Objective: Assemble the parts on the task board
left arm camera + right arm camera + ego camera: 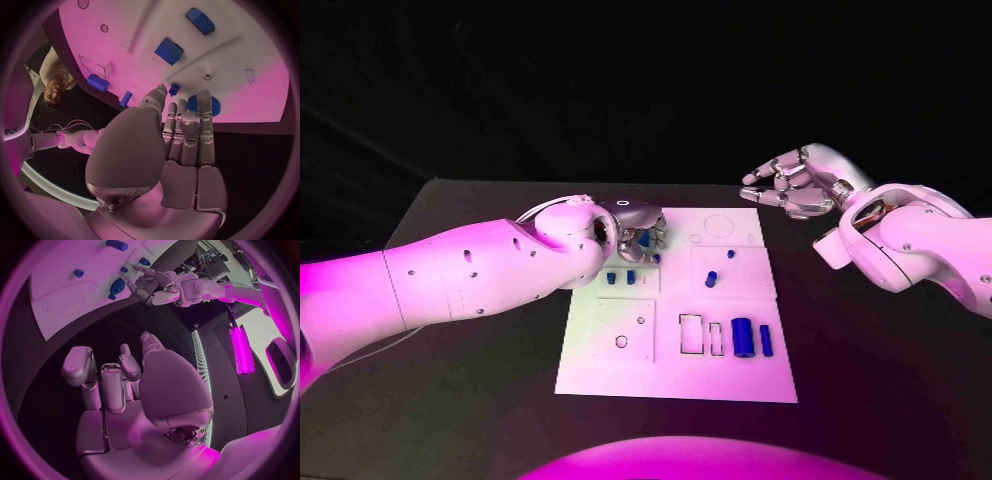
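Observation:
The white task board [675, 372] lies in the middle of the table. My left hand [635, 232] hovers over the board's far left corner with its fingers partly curled. In the left wrist view its fingertips [204, 97] lie over a round blue toothed part [214, 106], and a small blue peg [174, 89] stands beside the thumb; I see no grip on either. Other blue parts stand on the board: two short pegs [622, 277], a slanted piece [711, 279], and a block [743, 337] with a cylinder [766, 339]. My right hand [798, 180] is raised off the board's far right corner, fingers apart and holding nothing.
The black table [877, 380] surrounds the board, with bare room on its right and front. The board's near left has empty recesses [623, 330]. My left forearm [473, 275] lies along the table's left side.

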